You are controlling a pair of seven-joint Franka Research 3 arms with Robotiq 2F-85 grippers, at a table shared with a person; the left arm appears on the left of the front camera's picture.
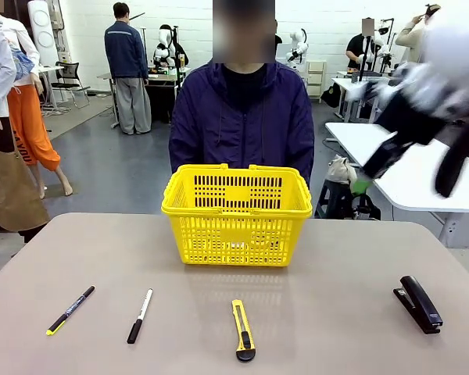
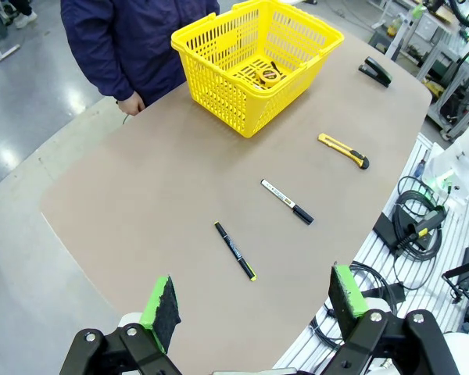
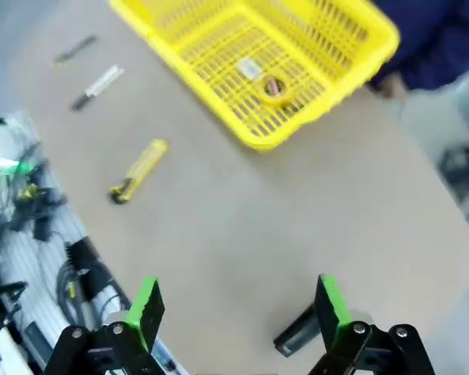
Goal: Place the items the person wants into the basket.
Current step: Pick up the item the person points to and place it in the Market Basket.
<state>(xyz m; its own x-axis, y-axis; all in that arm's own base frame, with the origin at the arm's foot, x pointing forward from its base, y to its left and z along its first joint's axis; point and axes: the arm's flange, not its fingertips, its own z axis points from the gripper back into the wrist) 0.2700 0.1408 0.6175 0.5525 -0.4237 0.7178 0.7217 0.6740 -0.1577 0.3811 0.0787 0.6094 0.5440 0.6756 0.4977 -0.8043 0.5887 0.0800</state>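
The yellow basket (image 1: 234,234) stands at the table's far middle, in front of the person (image 1: 242,117). A yellow-and-black tape measure (image 2: 270,76) (image 3: 273,87) lies on its floor. Along the near edge lie the black marker with a yellow-green end (image 1: 70,310) (image 2: 234,250) and the yellow utility knife (image 1: 243,330) (image 2: 343,150) (image 3: 138,169). My left gripper (image 2: 254,301) hangs open, high above the table's left end. My right gripper (image 3: 238,308) is open too, high over the right side, blurred in the front view (image 1: 404,183). Neither holds anything.
A white-and-black pen (image 1: 139,316) (image 2: 287,201) lies between marker and knife. A black stapler (image 1: 419,303) (image 3: 297,336) sits near the right edge. The person's hand (image 2: 130,103) rests at the far table edge. Cables and gear lie below the near edge.
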